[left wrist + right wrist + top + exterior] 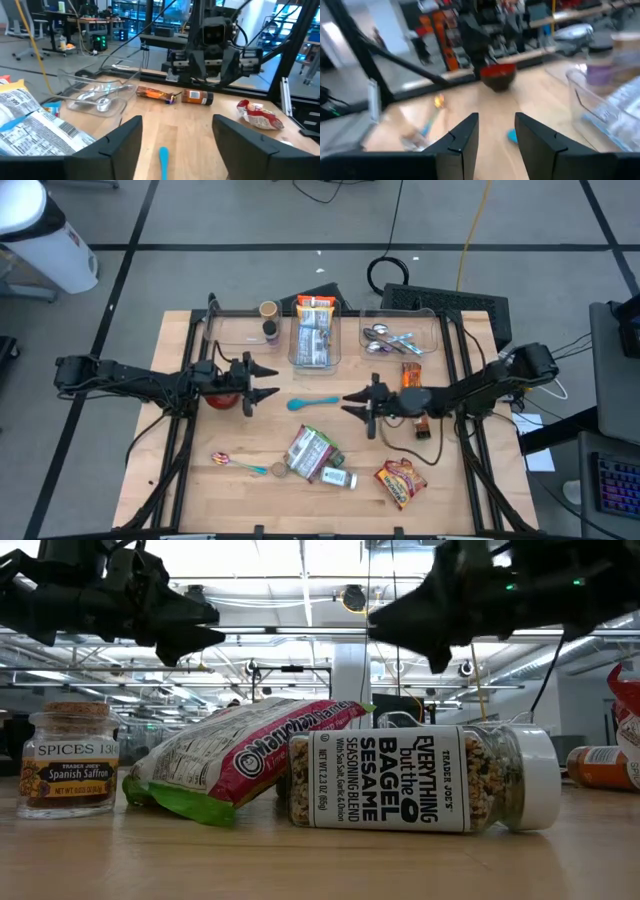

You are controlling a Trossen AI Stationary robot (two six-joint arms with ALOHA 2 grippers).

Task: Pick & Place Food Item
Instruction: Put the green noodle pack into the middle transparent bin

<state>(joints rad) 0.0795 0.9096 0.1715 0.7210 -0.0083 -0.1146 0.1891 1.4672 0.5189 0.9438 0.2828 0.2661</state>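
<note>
Several food items lie on the wooden table near its front edge. They are a green-and-pink packet (308,450) (240,755), a bagel seasoning jar (338,477) (420,778) on its side, an upright saffron jar (68,760) and a red snack bag (400,480). An orange bottle (411,374) lies by the right arm. My left gripper (265,380) (177,120) hovers level left of centre, open and empty. Facing it, my right gripper (352,403) (496,116) hovers level right of centre, also open and empty. Both are above the table, clear of everything.
Three clear bins stand along the far edge: one with small jars (240,330), one with packets (315,335), one with metal spoons (402,335). A blue spoon (315,402) lies between the grippers. A red bowl (225,400) sits under the left arm.
</note>
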